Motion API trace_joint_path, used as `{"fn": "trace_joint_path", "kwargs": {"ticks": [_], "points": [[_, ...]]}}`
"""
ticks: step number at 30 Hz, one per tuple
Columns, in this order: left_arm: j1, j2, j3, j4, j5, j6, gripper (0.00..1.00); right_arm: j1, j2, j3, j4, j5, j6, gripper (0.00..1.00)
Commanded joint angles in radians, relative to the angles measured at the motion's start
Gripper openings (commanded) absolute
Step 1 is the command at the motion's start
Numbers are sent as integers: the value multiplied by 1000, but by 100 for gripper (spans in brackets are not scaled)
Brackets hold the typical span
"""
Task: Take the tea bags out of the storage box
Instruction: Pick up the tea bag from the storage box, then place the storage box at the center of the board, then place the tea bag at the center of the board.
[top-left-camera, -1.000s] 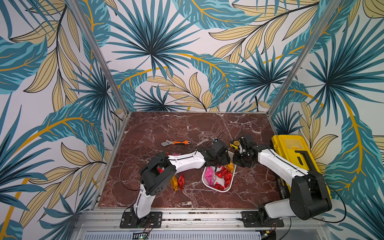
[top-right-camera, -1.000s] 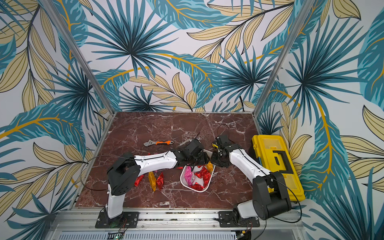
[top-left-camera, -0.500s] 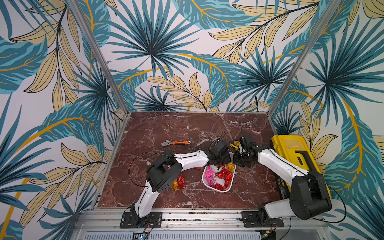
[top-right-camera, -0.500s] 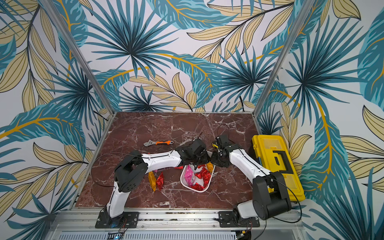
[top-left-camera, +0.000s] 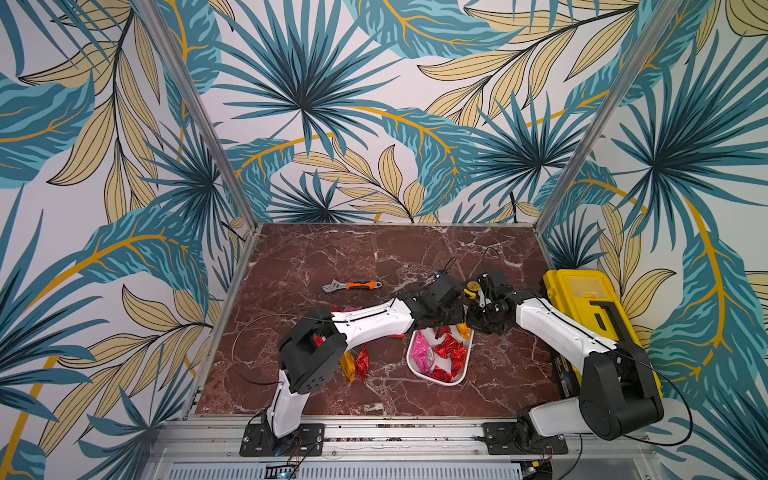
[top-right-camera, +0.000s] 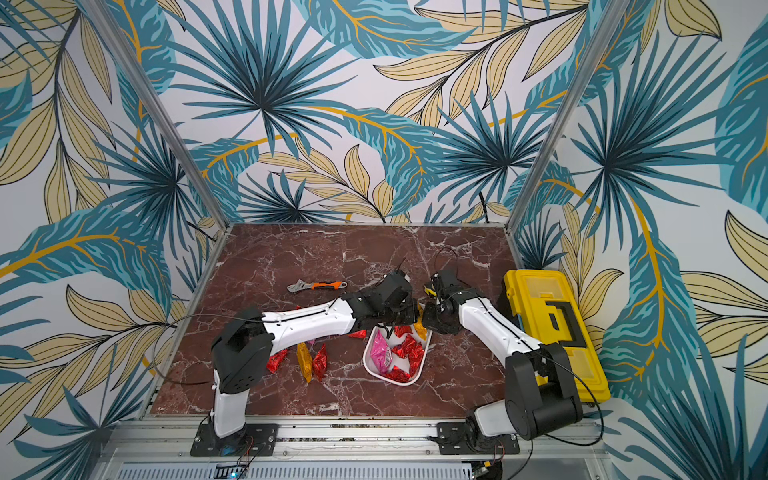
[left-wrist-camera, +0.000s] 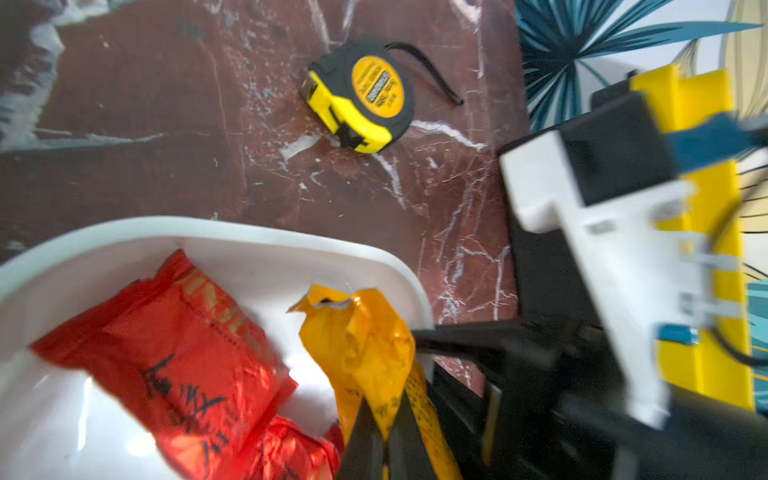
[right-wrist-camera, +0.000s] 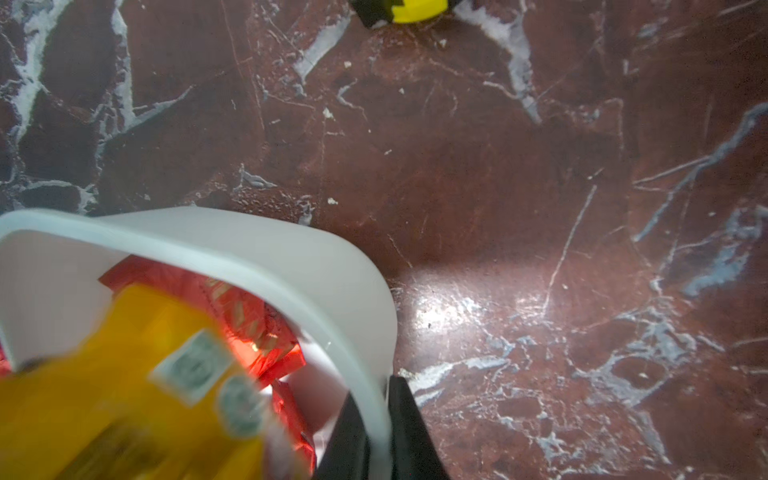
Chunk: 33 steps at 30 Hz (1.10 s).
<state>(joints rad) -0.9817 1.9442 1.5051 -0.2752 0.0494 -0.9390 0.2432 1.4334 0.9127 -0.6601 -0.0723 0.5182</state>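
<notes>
Two grippers meet at the upper end of the storage box (top-left-camera: 410, 361), which lies on the marble table (top-left-camera: 332, 257) in the lower middle of both top views. The left gripper (left-wrist-camera: 385, 411) is closed on a yellow tea bag (left-wrist-camera: 361, 345). In the left wrist view its black fingers (left-wrist-camera: 365, 440) pinch the lower end of this sachet, which stands over an inner corner of the box, just beside a red tea bag (left-wrist-camera: 187, 332). The right gripper (right-wrist-camera: 376, 399) is closed on the white wall of the box, with one finger inside and one outside.

More red tea bags (top-left-camera: 451, 353) and a pink tea bag (top-left-camera: 423, 353) lie inside the box. Left of the box in the frame, other sachets lie on the table beside and under the left arm (top-right-camera: 307, 322): a yellow sachet (top-right-camera: 304, 361) next to a red sachet (top-right-camera: 320, 361). The arm hides part of this group, so there are perhaps more than I can count.

An orange-handled wrench (top-left-camera: 353, 286) lies above the left arm in the frame, well apart from the box. A yellow tape measure (left-wrist-camera: 361, 95) rests near the box, and a yellow toolbox (top-left-camera: 590, 307) stands at the right edge of the table.
</notes>
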Motion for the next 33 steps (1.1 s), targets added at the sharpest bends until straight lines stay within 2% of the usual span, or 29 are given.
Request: {"fn": "trace_joint_path", "kwargs": {"ticks": [1, 11, 22, 27, 33], "points": [[-7, -106, -49, -25, -14, 48, 6, 4, -19, 11, -27, 30, -29, 15], [-6, -354, -237, -139, -75, 92, 6, 4, -1, 27, -38, 25, -50, 16], [26, -620, -475, -430, -202, 130, 6, 4, 19, 41, -40, 18, -65, 15], [49, -642, -543, -463, -203, 147, 6, 4, 21, 41, -39, 14, -72, 16], [56, -557, -570, -415, -170, 184, 6, 3, 16, 42, -39, 10, -72, 15]]}}
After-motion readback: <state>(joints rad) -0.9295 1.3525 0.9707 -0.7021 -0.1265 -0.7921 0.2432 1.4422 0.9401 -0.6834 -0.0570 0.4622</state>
